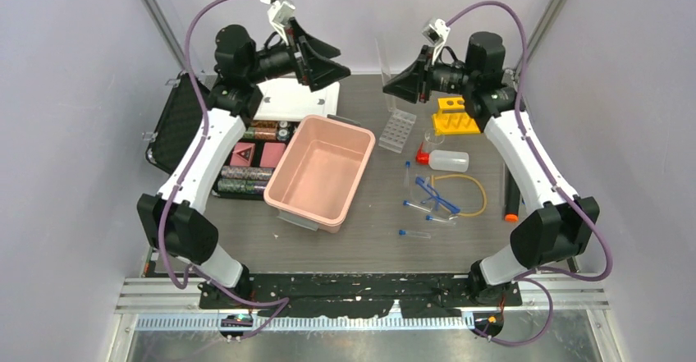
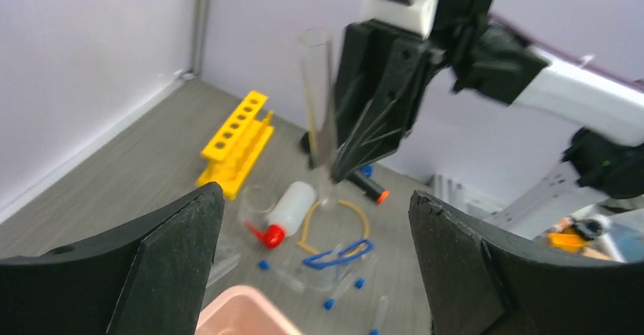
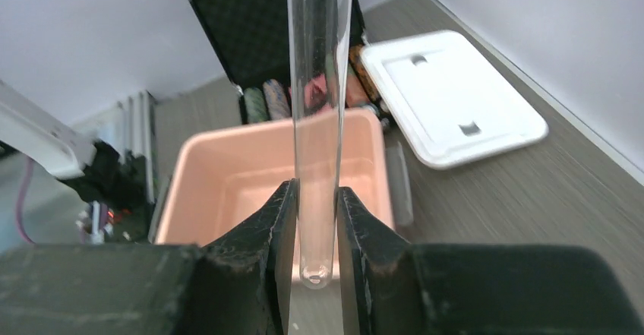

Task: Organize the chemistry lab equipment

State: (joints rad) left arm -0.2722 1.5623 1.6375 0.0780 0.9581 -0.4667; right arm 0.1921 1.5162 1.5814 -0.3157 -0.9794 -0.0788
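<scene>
One tall clear tube [image 3: 315, 107] is clamped upright in the right tool [image 3: 315, 225] (likely for the yellow tube rack [image 1: 456, 118]); the left tool [image 2: 313, 192] is held apart, empty.

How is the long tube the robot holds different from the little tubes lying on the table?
The long tube is much taller and wider; the little tubes are short and thin. The long tube has an open top, no cap; the little tubes wear blue caps. The long tube stands upright, pinched by the right gripper; the little tubes lie flat on the table. Both are see-through.
</scene>
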